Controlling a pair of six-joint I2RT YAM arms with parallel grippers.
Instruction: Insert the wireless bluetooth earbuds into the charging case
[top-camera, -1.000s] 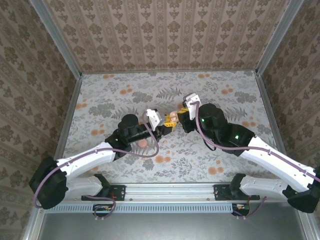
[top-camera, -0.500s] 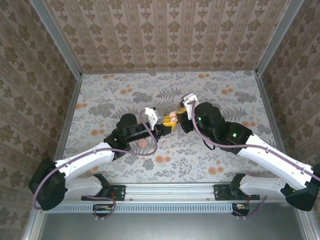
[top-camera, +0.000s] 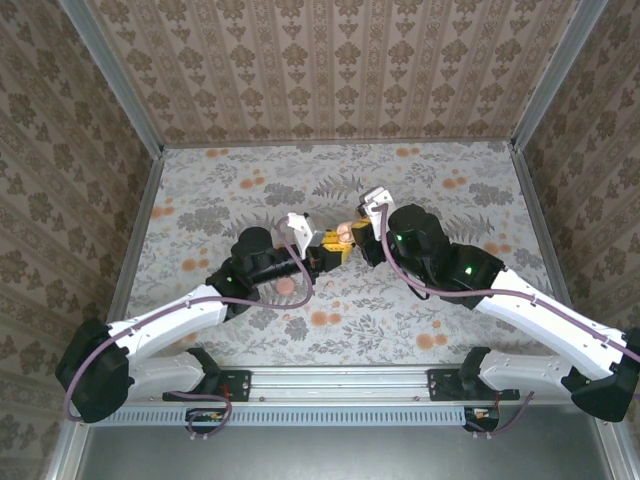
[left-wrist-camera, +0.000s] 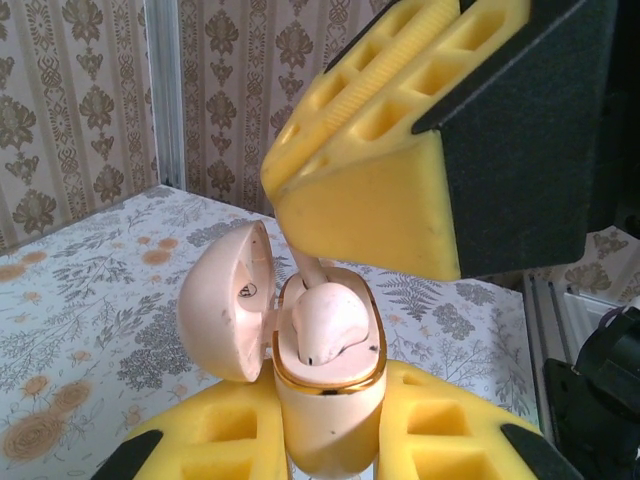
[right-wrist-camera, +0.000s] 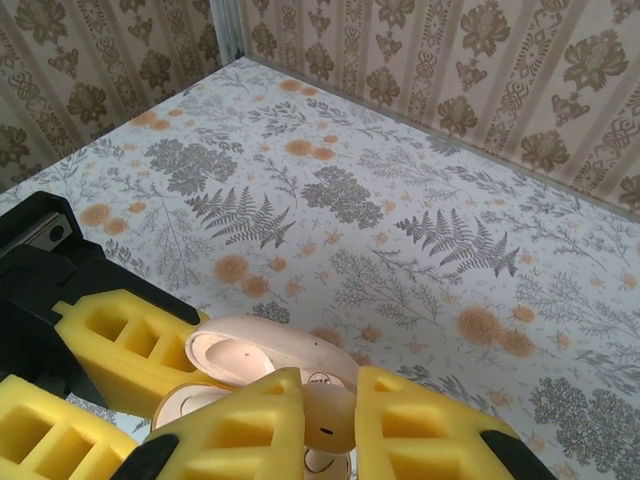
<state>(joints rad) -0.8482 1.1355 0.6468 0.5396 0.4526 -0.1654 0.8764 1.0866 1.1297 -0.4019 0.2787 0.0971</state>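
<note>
Left tool (left-wrist-camera: 328, 455) clamps the open case (left-wrist-camera: 322, 405) over the bench (top-camera: 200, 190). Right tool (right-wrist-camera: 325, 400) pinches one earbud (left-wrist-camera: 325, 320), mostly sunk into its slot. To do: press home, release. Other slot: cannot tell.

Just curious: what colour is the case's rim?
Shiny gold. The rim shows best in the left wrist view.

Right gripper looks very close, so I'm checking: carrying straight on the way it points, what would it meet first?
The open charging case clamped in the left gripper; the earbud pinched by the right gripper seems partly in its well.
</note>
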